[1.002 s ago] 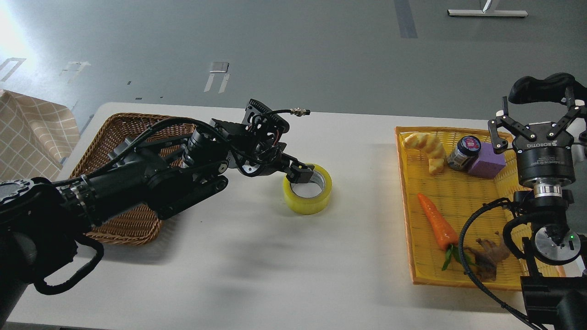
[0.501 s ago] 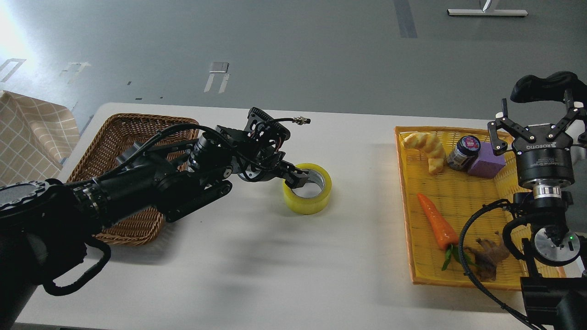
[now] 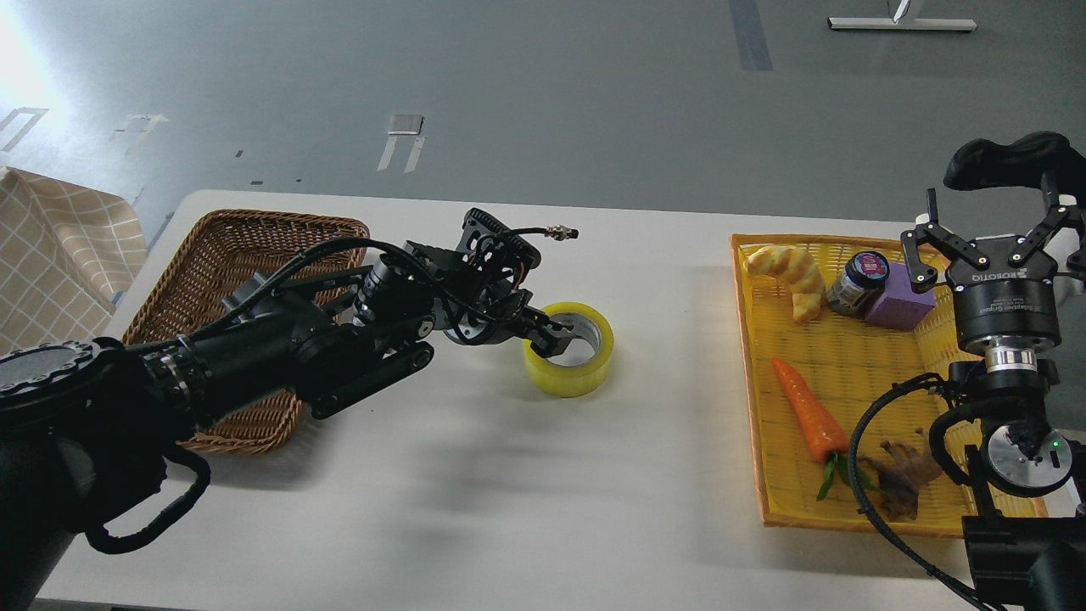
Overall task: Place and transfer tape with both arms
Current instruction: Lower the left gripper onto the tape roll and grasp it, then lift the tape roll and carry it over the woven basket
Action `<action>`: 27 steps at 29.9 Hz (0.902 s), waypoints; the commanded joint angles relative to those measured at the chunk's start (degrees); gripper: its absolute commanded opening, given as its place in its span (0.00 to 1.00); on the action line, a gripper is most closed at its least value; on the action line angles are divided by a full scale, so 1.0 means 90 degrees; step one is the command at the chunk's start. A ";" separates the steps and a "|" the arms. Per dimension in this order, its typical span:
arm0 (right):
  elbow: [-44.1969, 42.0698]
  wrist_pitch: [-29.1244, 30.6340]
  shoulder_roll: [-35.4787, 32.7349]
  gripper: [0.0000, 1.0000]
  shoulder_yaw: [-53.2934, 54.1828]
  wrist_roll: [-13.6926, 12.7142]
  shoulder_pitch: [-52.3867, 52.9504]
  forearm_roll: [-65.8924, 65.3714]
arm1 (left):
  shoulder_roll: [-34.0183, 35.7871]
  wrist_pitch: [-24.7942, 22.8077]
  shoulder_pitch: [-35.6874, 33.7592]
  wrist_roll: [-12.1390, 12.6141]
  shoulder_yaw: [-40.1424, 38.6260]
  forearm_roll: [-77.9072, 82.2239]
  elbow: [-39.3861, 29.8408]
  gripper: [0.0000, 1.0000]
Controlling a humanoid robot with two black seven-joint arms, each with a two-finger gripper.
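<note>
The tape (image 3: 570,361), a yellow roll with a grey-white core, lies flat on the white table (image 3: 475,492) near its middle. My left gripper (image 3: 550,333) reaches in from the left and sits at the roll's left rim. One dark finger dips into the core and the fingers look parted. I see no firm hold on the roll. My right gripper (image 3: 988,233) points up at the far right, over the right edge of the yellow tray (image 3: 751,407). Its fingers are spread wide and it is empty.
A brown wicker basket (image 3: 199,255) stands at the table's left, partly under my left arm. The yellow tray holds a croissant-like bread (image 3: 789,273), a small jar (image 3: 853,284), a purple block (image 3: 901,299), a carrot (image 3: 806,412) and a brown piece (image 3: 904,479).
My left gripper has come down and slightly right, from above the roll's rim into its core. The tape has not moved. The right arm has stayed nearly still.
</note>
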 commanded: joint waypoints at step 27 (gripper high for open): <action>-0.0019 0.0001 0.0008 1.00 0.0000 0.0019 0.0000 0.0000 | 0.0040 0.0016 -0.0579 -0.0587 -0.0073 -0.0026 0.0252 0.00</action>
